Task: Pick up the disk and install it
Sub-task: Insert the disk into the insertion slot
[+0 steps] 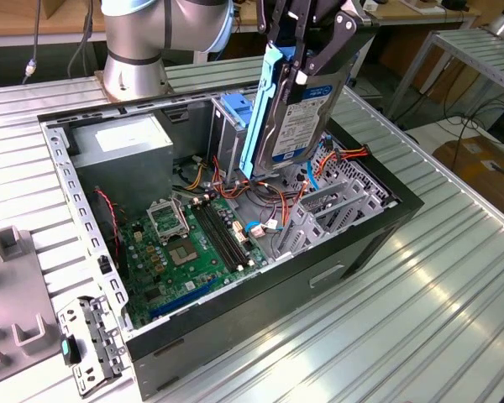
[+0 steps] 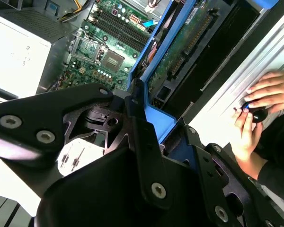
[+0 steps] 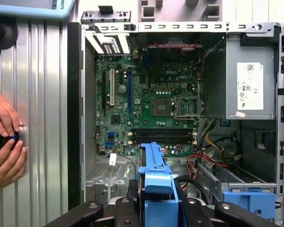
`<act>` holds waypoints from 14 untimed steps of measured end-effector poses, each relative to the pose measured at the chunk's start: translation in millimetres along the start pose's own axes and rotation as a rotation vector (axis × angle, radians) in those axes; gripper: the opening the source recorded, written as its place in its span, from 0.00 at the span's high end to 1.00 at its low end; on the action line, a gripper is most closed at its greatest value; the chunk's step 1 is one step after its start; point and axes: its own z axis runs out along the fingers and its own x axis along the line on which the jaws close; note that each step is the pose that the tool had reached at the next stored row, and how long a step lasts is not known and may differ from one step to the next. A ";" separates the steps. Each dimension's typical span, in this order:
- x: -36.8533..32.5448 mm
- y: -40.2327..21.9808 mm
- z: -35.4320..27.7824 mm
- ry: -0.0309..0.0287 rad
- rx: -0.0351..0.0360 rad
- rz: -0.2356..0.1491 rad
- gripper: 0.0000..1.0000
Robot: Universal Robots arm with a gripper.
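So that it can likely drop edge-first into the open black metal case (image 1: 277, 295), the black end effector (image 1: 301, 59) clamps the dark, blue-framed rectangular disk (image 1: 301, 126) upright.

Blue-framed grey disk (image 1: 307, 117), green motherboard (image 1: 185, 252), ribbed silver table (image 1: 437, 311)

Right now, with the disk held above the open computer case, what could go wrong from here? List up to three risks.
1. The claw grips the disk near its upper end; a slip could drop it onto the motherboard.
2. Loose orange wires lie beneath the disk and might get pinched or snagged.
3. A person's hands rest on the table beside the case, possibly within the arm's sweep.
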 end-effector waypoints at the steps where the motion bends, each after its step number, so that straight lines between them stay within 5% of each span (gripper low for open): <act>1: 1.0 -0.1 0.0 0.0000 0.0001 0.000 0.63; 6: 23.5 -2.6 4.5 0.0016 0.0001 0.000 0.63; 14: 30.1 -31.2 9.6 0.0027 0.0001 0.000 0.63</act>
